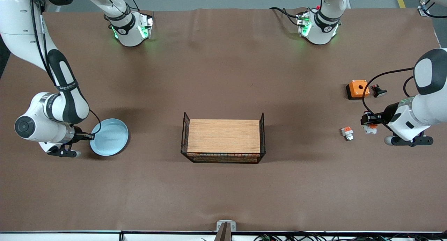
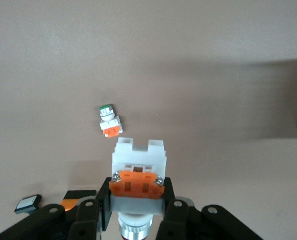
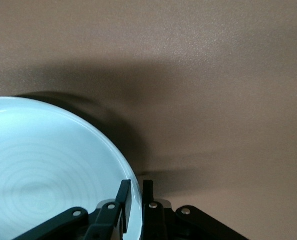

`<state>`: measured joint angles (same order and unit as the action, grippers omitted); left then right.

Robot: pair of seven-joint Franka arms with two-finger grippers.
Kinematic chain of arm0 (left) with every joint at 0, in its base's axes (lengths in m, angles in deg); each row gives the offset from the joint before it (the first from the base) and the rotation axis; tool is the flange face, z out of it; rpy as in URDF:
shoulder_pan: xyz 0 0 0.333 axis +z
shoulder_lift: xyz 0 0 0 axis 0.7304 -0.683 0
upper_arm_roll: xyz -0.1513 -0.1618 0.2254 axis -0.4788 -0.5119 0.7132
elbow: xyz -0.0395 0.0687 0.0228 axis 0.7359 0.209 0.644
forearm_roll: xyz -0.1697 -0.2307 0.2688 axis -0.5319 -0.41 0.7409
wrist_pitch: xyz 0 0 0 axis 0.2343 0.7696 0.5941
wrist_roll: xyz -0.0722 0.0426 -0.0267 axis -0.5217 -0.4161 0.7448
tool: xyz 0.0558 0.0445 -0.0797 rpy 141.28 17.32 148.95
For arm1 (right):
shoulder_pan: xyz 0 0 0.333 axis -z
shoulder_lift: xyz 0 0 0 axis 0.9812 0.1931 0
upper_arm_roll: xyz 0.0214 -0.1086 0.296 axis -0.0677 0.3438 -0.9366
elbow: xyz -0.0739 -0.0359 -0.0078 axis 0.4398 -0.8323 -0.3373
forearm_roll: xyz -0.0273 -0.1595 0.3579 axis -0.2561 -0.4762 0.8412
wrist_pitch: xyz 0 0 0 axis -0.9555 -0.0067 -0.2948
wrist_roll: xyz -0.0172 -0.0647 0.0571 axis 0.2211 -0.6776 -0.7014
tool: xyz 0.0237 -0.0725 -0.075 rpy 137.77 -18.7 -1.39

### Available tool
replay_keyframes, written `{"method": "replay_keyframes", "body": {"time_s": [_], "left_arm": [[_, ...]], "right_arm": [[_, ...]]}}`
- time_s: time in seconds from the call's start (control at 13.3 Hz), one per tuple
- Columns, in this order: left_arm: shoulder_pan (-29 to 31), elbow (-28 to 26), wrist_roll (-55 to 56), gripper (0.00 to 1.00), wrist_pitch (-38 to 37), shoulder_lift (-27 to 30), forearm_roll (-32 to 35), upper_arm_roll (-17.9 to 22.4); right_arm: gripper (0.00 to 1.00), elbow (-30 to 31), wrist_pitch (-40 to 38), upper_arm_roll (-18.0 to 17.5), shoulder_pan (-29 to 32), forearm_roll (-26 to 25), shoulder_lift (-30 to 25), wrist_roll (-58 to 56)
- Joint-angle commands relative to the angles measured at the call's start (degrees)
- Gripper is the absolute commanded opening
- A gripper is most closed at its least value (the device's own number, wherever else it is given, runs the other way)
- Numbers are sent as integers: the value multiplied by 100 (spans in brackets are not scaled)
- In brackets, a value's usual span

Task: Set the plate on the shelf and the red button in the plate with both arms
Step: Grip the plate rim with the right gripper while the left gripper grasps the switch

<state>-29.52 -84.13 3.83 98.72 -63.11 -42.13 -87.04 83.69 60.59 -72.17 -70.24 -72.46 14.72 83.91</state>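
The pale blue plate (image 1: 109,137) is at the right arm's end of the table. My right gripper (image 1: 91,136) is closing on its rim, one finger inside and one outside; the right wrist view shows the plate (image 3: 43,170) and the gripper (image 3: 137,200) closing on the rim. My left gripper (image 1: 369,123) is high over the table at the left arm's end, shut on the red button (image 1: 370,128). In the left wrist view the gripper (image 2: 137,202) clamps the button (image 2: 137,175) by its grey body, silver end toward the wrist.
A look-alike white and orange piece (image 1: 347,132) with a green cap (image 2: 110,121) lies beside the held button. An orange square box (image 1: 357,88) and a small black part (image 1: 379,91) lie farther from the camera. A wire basket (image 1: 184,136) holding a wooden board stands mid-table.
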Motion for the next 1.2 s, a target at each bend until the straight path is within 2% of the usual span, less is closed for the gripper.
{"method": "replay_keyframes", "body": {"time_s": [0.0, 0.23, 0.6, 0.83, 1.13], "left_arm": [[9, 240, 143, 0, -381, 50, 74, -54], [9, 284, 143, 0, -434, 59, 74, -54], [18, 390, 143, 0, -548, 59, 56, -63], [18, 381, 152, 0, -548, 59, 47, -63], [18, 390, 134, 0, -557, 94, 47, -98]], "right_arm": [[1, -79, -29, -123, 113, 22, -7, -52], [0, -149, -82, -123, 87, 154, -77, -52], [0, -158, -739, -167, -124, 163, -823, 35], [0, -403, -1678, -167, -309, 163, -1263, 341], [0, -808, -3497, -167, -747, 163, -2061, 1448]]}}
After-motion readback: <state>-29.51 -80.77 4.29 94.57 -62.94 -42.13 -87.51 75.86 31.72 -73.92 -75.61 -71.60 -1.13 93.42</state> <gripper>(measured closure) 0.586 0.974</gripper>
